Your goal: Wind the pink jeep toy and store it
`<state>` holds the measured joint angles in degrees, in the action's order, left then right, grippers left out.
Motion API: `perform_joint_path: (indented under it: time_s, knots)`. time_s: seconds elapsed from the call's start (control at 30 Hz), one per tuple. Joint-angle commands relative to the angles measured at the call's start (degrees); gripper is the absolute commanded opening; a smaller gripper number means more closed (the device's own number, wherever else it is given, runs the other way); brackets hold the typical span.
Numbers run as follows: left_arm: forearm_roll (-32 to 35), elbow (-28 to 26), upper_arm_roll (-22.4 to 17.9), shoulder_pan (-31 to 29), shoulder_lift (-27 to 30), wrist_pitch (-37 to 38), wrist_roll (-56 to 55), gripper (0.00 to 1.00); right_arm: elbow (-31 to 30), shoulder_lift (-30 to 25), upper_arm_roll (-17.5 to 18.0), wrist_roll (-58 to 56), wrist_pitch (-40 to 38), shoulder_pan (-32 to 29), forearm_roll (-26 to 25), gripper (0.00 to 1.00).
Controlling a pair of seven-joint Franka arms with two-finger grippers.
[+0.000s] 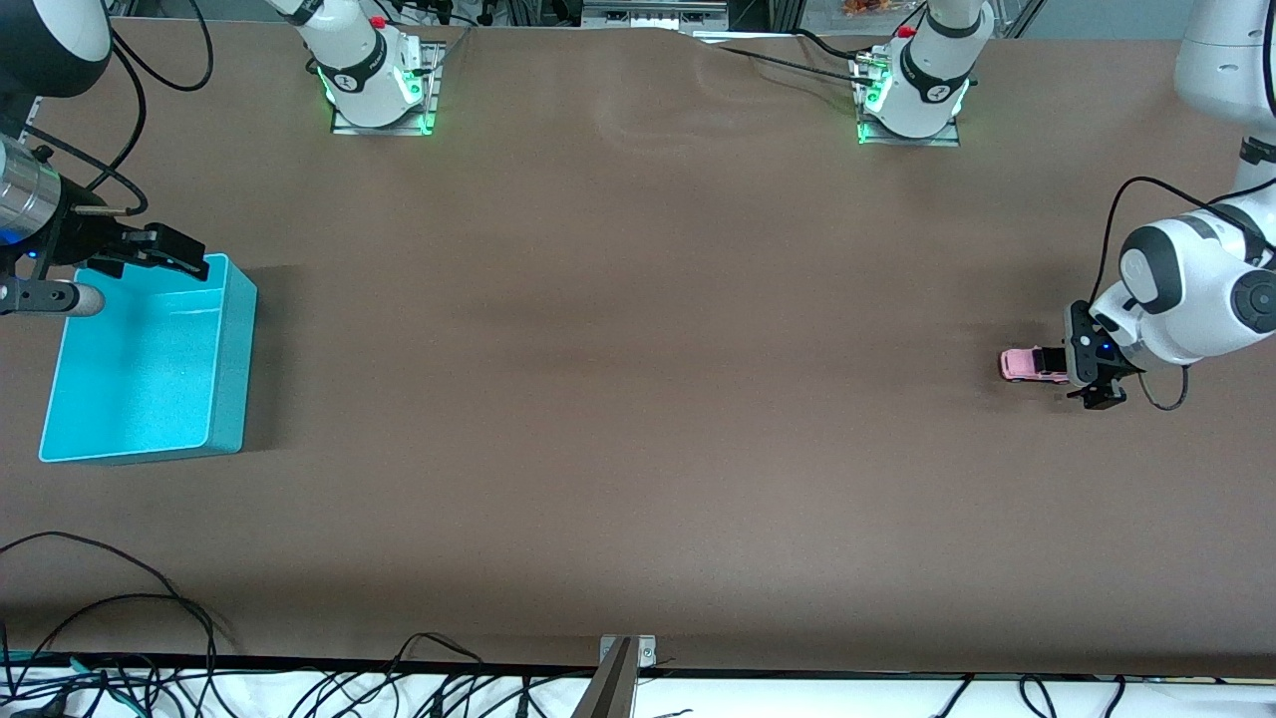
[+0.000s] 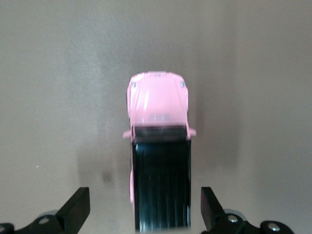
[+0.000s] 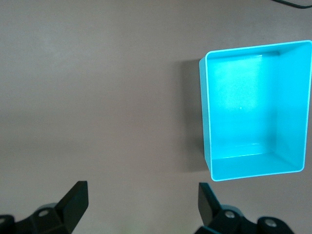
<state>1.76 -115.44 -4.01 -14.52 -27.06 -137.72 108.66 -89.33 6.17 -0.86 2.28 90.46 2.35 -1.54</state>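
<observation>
Sitting at the remote console, I see the tiny boxy pink jeep toy with a black roof resting on its wheels on the brown desk, at the right edge of the front frame, toward the left arm's end. My left gripper is low at the toy's tail, and in its wrist view the jaws stand spread to either side of the black roof with clear gaps, touching nothing. I judge the car sits flat like this so its wheels can bite the desk for a pull-back wind, or so it can run once let go; which of the two I cannot tell.

My right gripper waits in the upper left of the front frame, over the rim of the open turquoise plastic bin, jaws spread and empty. I read the bin as the storage spot, placed well apart from the toy at the right arm's end, and it holds nothing.

The desk is covered in a plain matte brown sheet, slightly rippled near the arms' bases at the top of the frame. Loose black cables trail along the bottom edge.
</observation>
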Motion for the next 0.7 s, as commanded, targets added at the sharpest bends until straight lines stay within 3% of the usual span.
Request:
perform_joint_path:
  time_s: [0.0,0.2,0.67]
  knots:
    - [0.08,6.09,-0.03,0.55,1.48,10.61,-0.81,1.0,-1.81,-1.68,-0.1,0.09,0.77,-0.33,-0.75,1.0]
    - [0.61,10.75,-0.12,1.42,5.43,17.57,-0.81,1.0,-2.77,-2.12,-0.1,0.09,0.86,-0.33,-0.66,1.0]
    - [0.87,12.96,-0.12,7.05,17.73,18.1,-6.52,1.0,-7.16,-4.31,0.33,0.27,3.22,-0.16,-0.49,1.0]
